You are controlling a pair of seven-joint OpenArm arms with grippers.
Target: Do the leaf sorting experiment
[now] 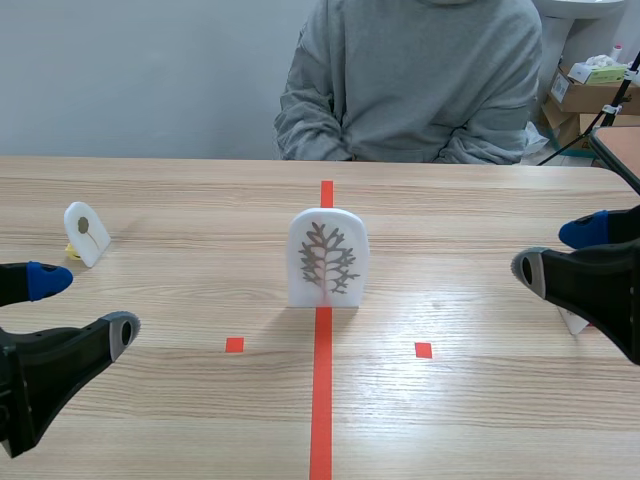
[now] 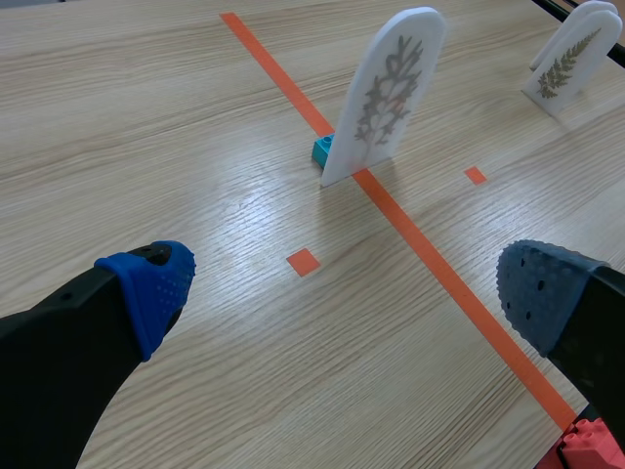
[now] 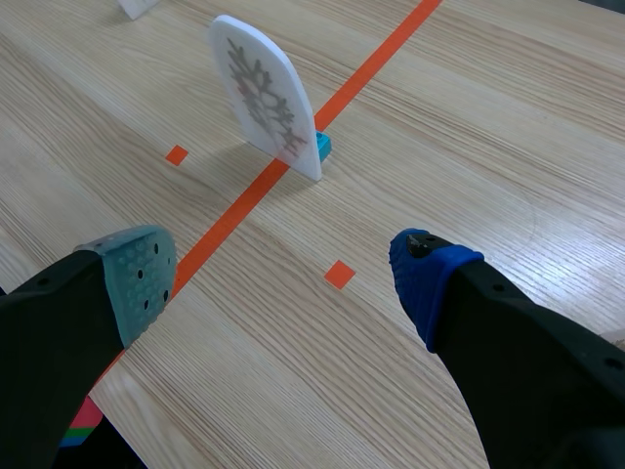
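A white arched plaque with a grey branching leaf point(image 1: 327, 258) stands upright on the orange centre line, with a teal block point(image 2: 321, 151) behind it. In the left wrist view this plaque point(image 2: 386, 93) is ahead of my open left gripper point(image 2: 342, 293), well apart from it. My left gripper point(image 1: 85, 305) sits low at the near left, nothing between its fingers. My right gripper point(image 1: 553, 252) is open at the right edge; the plaque point(image 3: 264, 93) stands ahead of that gripper point(image 3: 283, 274). A fern-leaf plaque point(image 2: 571, 63) stands farther right, mostly hidden behind the right gripper in the scene view.
A small white plaque point(image 1: 86, 233) stands at the left, near a yellow piece. A person in a grey top point(image 1: 410, 80) sits across the table with arms folded. Cardboard boxes point(image 1: 590, 90) are behind at the right. A red block point(image 2: 591, 449) lies at the near end of the centre line.
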